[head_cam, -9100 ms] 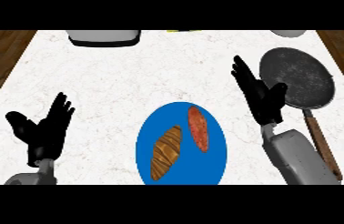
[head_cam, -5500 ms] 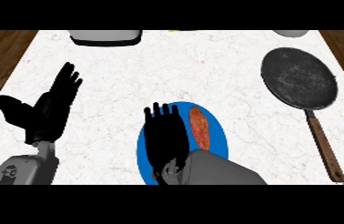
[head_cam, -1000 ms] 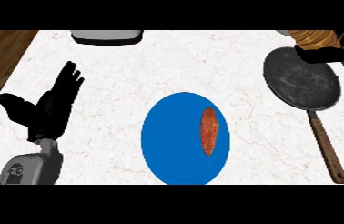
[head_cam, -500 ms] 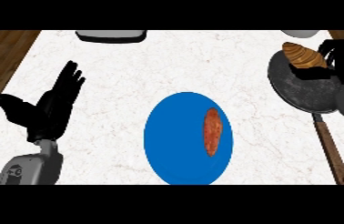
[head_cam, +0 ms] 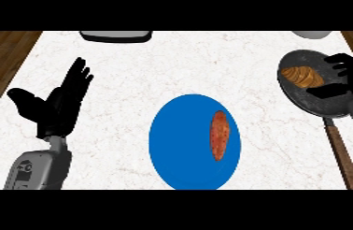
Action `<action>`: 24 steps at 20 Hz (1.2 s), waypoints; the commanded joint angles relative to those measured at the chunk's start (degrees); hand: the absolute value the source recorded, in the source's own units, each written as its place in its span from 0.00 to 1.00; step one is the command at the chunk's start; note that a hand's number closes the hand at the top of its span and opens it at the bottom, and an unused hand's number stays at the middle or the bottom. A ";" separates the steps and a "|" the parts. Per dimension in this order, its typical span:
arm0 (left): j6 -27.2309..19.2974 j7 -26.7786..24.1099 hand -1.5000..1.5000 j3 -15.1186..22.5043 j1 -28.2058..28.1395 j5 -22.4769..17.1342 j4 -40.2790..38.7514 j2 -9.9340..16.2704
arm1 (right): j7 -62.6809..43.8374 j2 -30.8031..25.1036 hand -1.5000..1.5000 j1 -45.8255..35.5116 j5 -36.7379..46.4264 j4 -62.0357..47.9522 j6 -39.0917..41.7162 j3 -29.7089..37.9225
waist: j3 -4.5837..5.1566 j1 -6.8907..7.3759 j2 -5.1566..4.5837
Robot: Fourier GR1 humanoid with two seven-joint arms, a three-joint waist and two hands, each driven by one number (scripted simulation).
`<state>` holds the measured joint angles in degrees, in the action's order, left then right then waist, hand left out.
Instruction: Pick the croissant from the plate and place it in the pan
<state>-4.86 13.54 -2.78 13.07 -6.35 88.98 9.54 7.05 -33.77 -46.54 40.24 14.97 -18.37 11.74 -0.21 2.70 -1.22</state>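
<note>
The croissant point(head_cam: 301, 75) lies in the pan point(head_cam: 318, 100) at far right, the right hand point(head_cam: 335, 77) beside it with fingers spread apart, apparently releasing, while the left hand point(head_cam: 56, 105) rests open at left.

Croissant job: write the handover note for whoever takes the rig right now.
Left hand: open, resting at the view's left, holding nothing.
Right hand: over the pan at the right edge, fingers beside the croissant; grip unclear.
Croissant: inside the pan, off the blue plate.
Plate holds only a reddish sausage-like item.
Left: confirm release, withdraw the right hand.
</note>
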 commanded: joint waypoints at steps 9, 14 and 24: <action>3.62 -2.45 0.50 -3.20 -1.93 -2.27 -0.53 2.93 | 15.85 -3.95 0.00 0.36 -16.45 -0.89 5.84 16.00 | 0.00 -1.43 0.47; 0.14 2.07 0.50 -0.96 -2.80 -0.65 4.04 0.60 | 22.18 -8.93 0.00 5.71 -24.03 -2.10 16.05 22.83 | -0.04 -1.95 0.82; 1.85 0.66 0.50 -3.16 -4.69 -1.51 3.80 2.06 | 33.21 -17.66 0.00 20.82 -31.75 -1.94 41.35 27.43 | 0.15 -2.83 1.21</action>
<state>-4.44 14.20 -4.81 9.49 -6.86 91.82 10.42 36.12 -48.62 -31.53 10.48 12.50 15.41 38.30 -0.12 -0.03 -0.16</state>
